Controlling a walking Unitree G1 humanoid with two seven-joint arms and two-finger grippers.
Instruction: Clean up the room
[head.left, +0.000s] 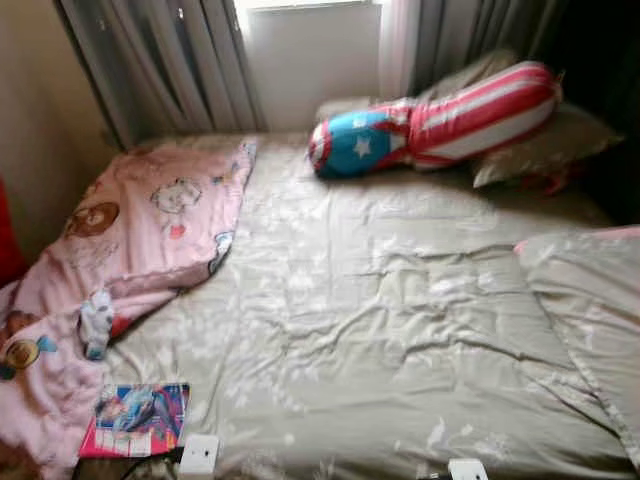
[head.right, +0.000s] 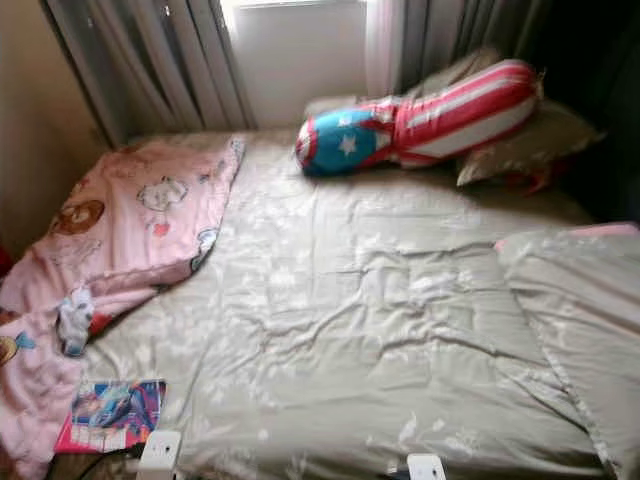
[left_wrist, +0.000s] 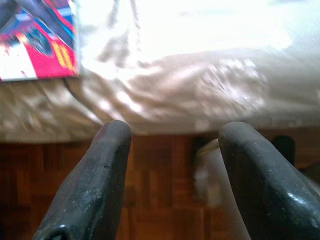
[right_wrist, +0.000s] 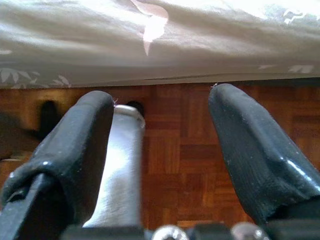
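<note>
Standing at the bed (head.left: 380, 340), both grippers spread empty; next I judge: reach the book (head.left: 137, 418) on its near-left corner.

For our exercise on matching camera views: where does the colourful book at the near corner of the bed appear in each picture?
Left eye view: book at bottom left, beside the pink blanket.
Right eye view: book at bottom left, shifted slightly further left.
Left wrist view: book in the top left corner, above the open left hand.
Right wrist view: not in it.
Shared landmark: the beige bedsheet.
</note>
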